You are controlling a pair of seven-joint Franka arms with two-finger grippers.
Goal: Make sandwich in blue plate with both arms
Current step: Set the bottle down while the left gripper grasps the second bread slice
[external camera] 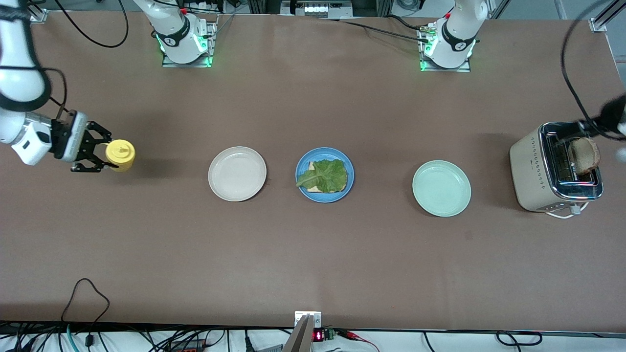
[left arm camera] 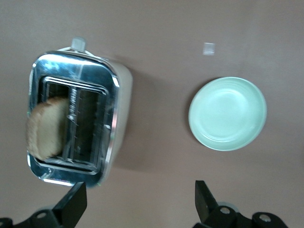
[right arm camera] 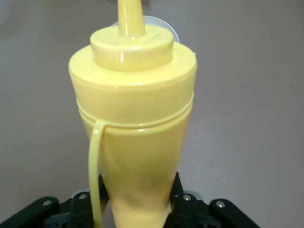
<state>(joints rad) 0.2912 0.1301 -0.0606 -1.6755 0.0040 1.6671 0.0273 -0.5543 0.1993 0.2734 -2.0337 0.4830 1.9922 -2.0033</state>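
1. Brown counter (external camera: 313, 254) carries everything in one row, running from one arm's end to the other.
2. Your cream toaster with chrome top (external camera: 555, 168) sits at the left arm's end; a browned bread slice (external camera: 584, 155) stands upright in one slot, its long axis along that slot, ready for lifting.
3. Between the cream-white plate (external camera: 237, 173) and pale mint-green plate (external camera: 441, 188) lies the round blue plate (external camera: 324, 174), holding a ruffled green lettuce leaf (external camera: 325, 175) over a tan bread slice (external camera: 317, 192), stem end toward the right arm's end.
4. Your right claw (external camera: 108, 155) is clenched on the yellow squeeze bottle (external camera: 120, 155) at the right arm's end.
5. Your left claw (left arm camera: 140, 202) hangs released above the toaster, jaws spread wide.
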